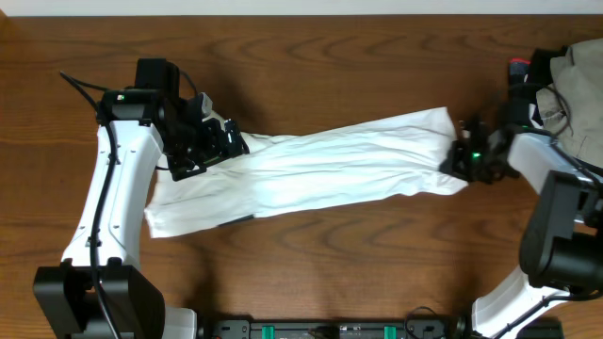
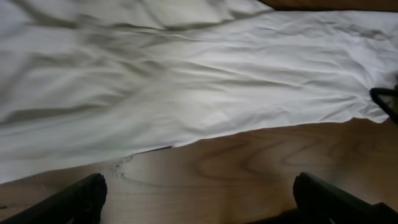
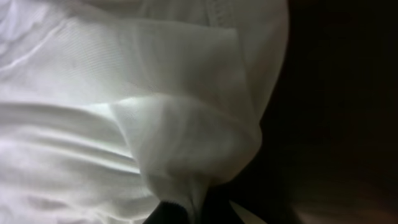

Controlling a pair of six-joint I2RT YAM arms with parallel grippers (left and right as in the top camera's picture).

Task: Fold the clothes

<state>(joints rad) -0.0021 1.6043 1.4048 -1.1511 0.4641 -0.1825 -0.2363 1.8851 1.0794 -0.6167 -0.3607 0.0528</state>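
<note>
Desk (image 1: 311,273) first. The clothes (image 1: 330,169) lie flat across the desk's middle as one long, wrinkled white band running from the desk's left part toward its right side. We judge the clothes light, thin and limp. They should sag, drag and bunch if pulled from one point, so we'd grip at a hem corner, ideally at both ends together. The left end effector (image 1: 217,141) is above the desk's left part, over the clothes, with jaws wide and holding nothing. The right end effector (image 1: 462,155), toward the desk's right side, is pinched tight on the clothes' end, with fabric gathered in its jaws.
</note>
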